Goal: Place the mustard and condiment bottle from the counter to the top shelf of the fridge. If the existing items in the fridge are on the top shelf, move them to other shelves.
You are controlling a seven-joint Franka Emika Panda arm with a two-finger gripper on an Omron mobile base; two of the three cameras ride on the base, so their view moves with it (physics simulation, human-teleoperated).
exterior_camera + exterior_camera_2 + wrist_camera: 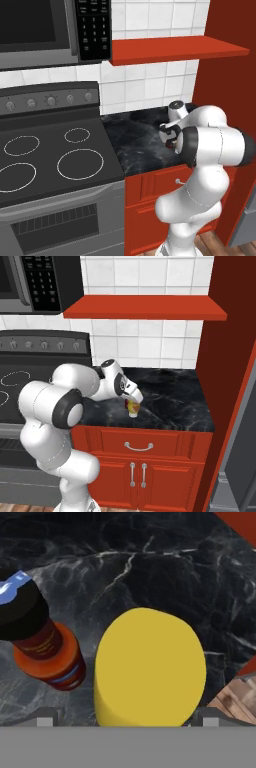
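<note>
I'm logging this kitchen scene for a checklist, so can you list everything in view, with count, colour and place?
mustard: one, yellow, on the counter directly below the hand, between the fingertips.
condiment bottle: one, dark red with black cap, on the counter close beside the mustard.
counter: one, black white-veined marble, on top of red cabinets.
cabinets: red, silver handles, below the counter.
stovetop: one, dark with white rings, left of the counter.
microwave: one, dark, above the stove.
shelf: one, red, on the tiled wall above the counter.
gripper: one, small dark fingertips either side of the mustard; grip cannot be judged.
</note>
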